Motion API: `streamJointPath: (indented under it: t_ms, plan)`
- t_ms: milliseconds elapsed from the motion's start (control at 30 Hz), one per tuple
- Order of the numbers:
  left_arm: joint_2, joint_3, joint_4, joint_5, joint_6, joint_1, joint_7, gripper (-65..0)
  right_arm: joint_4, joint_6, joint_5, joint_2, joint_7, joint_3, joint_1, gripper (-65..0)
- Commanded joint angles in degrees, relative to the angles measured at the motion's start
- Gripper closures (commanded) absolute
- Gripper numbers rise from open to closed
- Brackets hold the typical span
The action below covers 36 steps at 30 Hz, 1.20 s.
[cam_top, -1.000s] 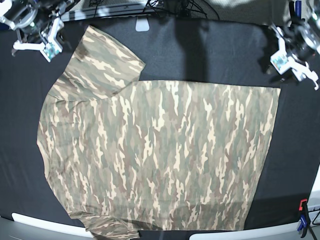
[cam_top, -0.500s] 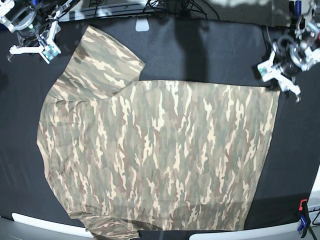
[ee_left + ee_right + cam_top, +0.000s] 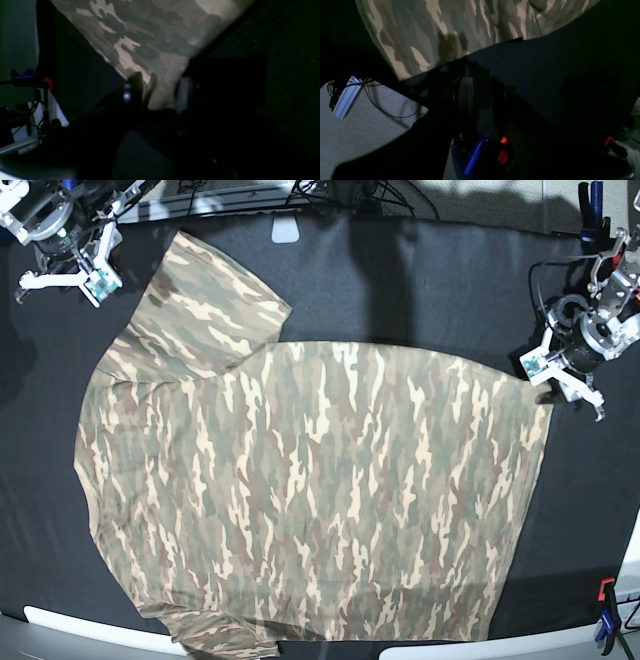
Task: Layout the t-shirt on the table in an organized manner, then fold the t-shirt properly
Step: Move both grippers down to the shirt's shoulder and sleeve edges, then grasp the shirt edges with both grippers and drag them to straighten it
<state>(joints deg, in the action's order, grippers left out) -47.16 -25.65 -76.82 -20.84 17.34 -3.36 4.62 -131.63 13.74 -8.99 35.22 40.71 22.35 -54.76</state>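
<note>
Left end effector (image 3: 553,385) (fingers parted) sits at the t-shirt (image 3: 310,490) corner — right end effector (image 3: 62,280) spread open.

Tan, cream, olive, brown camouflage t-shirt (image 3: 310,490); matte black table (image 3: 430,290).

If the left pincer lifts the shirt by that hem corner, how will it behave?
Likely floppy: the shirt lies flat and thin on the table, so it should drape from the left pincer. Probably light. It may drag and bunch across the table surface.
</note>
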Motion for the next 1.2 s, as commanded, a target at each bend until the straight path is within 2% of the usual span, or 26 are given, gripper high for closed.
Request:
streamJointPath:
  t_ms: [0,67,200,267,333,367,433,567,633,800,867,967,1167]
  plan:
    - [-0.96,-0.02,0.35,-0.79,1.09,-0.2,2.54,-11.8,-0.9,-0.26,0.31,0.63,-1.07,0.52,-0.31,-13.6]
    - [-0.94,-0.02,0.33,-0.72,1.09,-0.48,2.14,0.0,-0.9,-0.26,2.21,0.66,-2.8,0.52,-0.31,-17.4]
    - [-0.96,-0.02,0.33,-0.57,1.09,-0.61,0.59,0.0,-0.85,-0.04,4.39,0.72,-8.15,0.5,-0.28,-28.7]
    - [-0.98,-0.02,0.33,-0.57,1.09,-0.59,-1.07,0.0,-0.83,3.61,4.63,1.18,-10.43,0.5,-0.13,-28.9]
    - [-1.01,-0.02,0.33,-0.59,1.09,-0.59,-3.23,0.0,-0.59,7.69,7.43,1.95,-13.9,0.37,0.2,-28.9]
    - [-1.01,-0.02,0.33,-0.61,1.11,-0.59,-4.33,0.0,-0.33,8.59,9.57,2.14,-15.8,0.09,0.66,-28.9]
    - [-1.01,-0.02,0.33,-1.99,1.09,-0.59,-6.32,0.0,0.48,8.94,14.95,2.25,-18.51,-0.9,1.99,-28.8]
    - [-1.01,-0.02,0.33,-2.29,1.11,-0.59,-6.38,0.0,3.96,8.9,25.42,3.17,-19.65,-5.03,3.67,-28.8]
    - [-0.98,-0.02,0.33,-2.27,1.11,-0.59,-5.84,0.0,6.67,8.2,31.74,4.31,-20.46,-8.22,3.67,-28.6]
    - [-0.98,-0.02,0.33,-2.27,1.09,-0.59,-5.73,0.0,12.24,-0.44,44.5,7.37,-20.09,-16.57,3.91,-28.6]
    - [-0.96,-0.02,0.33,-2.27,1.09,-0.59,-5.73,0.0,14.49,-1.46,48.24,7.65,-19.74,-18.99,5.35,-28.6]
    - [-0.96,-0.02,0.33,-2.27,1.09,-0.59,-5.75,0.0,17.9,-2.95,48.5,7.48,-19.71,-21.94,9.11,-28.6]
    - [-0.96,-0.02,0.33,-2.27,1.09,-0.44,-5.75,0.0,23.54,-3.04,49.55,7.54,-19.47,-28.79,16.31,-28.6]
